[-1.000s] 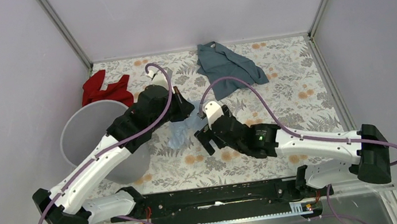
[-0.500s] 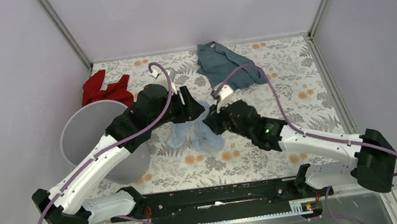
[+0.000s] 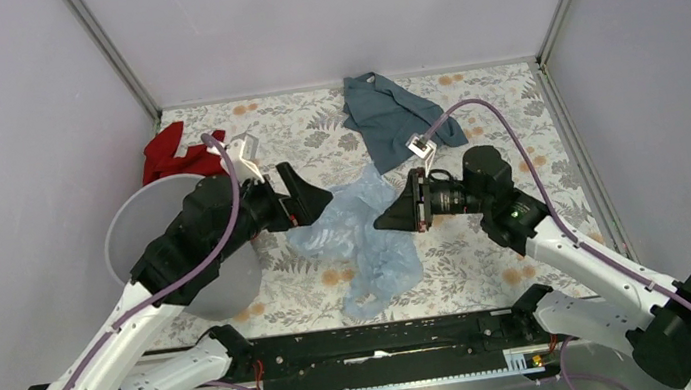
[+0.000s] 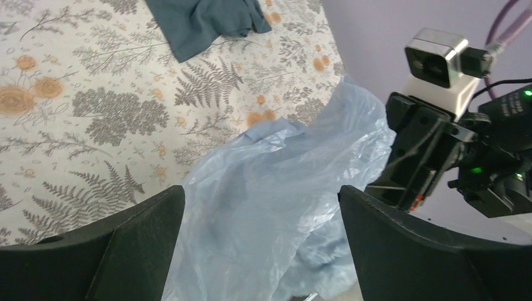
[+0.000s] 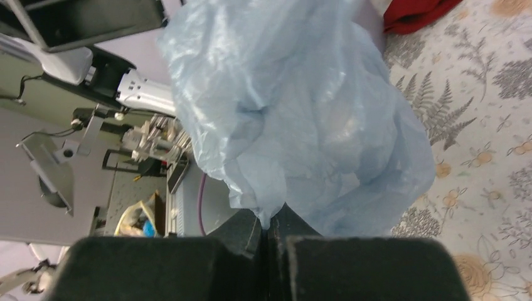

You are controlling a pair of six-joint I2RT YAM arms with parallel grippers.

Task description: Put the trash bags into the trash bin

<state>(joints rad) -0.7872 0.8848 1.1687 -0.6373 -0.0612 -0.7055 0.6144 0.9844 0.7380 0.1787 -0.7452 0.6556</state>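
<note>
- Right now the right gripper (image 3: pixel 383 219) is pinching the pale blue bag (image 3: pixel 356 232). In its own wrist view the two fingers (image 5: pixel 157 269) are pressing together on a fold of the plastic.
- The bag is hanging opened out between the two grippers, above the flowered table (image 3: pixel 517 152). Its lower end is drooping toward the near edge, and I cannot tell whether that end is touching the table.
- The left gripper (image 3: pixel 312 197) is facing the bag from the other side with its fingers (image 4: pixel 94 251) standing wide apart. The plastic is showing in the gap between them, and they are not clamping it.
- The bag is staying outside the grey bin (image 3: pixel 129 228), just to the right of it.
- The left arm (image 3: pixel 161 280) is reaching across the bin's mouth and covering much of it.
- A red cloth (image 3: pixel 177 157) is lying behind the bin at the far left.
- A blue-grey cloth (image 3: pixel 394 118) is lying at the far edge of the table, beyond the grippers.
</note>
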